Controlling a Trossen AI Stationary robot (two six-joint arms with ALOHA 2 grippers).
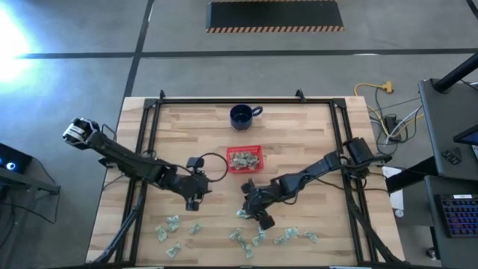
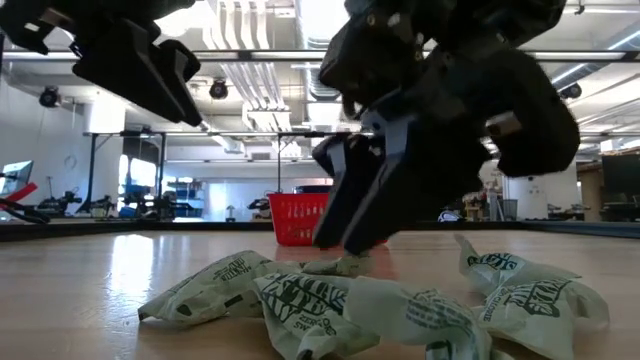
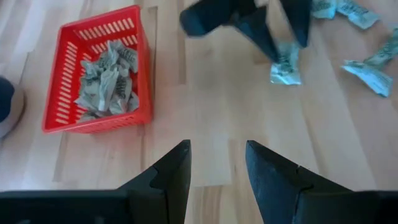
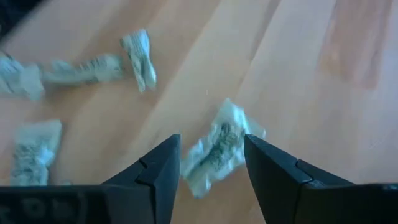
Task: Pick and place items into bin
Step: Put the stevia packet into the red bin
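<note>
On the wooden table point(image 1: 299, 149) there is one red bin point(image 1: 245, 159) near the middle of the high view, one dark blue mug point(image 1: 241, 115) above it, and two arms. Inside the bin lie several pale green wrappers point(image 3: 107, 78); an exact count is not possible because they overlap. Around twelve more wrappers are scattered along the lower edge of the high view, from lower left point(image 1: 166, 226) to lower right point(image 1: 287, 237). The right gripper point(image 4: 208, 163) is low over the table, in the lower middle of the high view, with its fingers apart, and one wrapper point(image 4: 219, 149) lies between the two fingertips. The left gripper point(image 3: 216, 163) hovers to the lower left of the bin, fingers also apart, with only bare wood between them.
</note>
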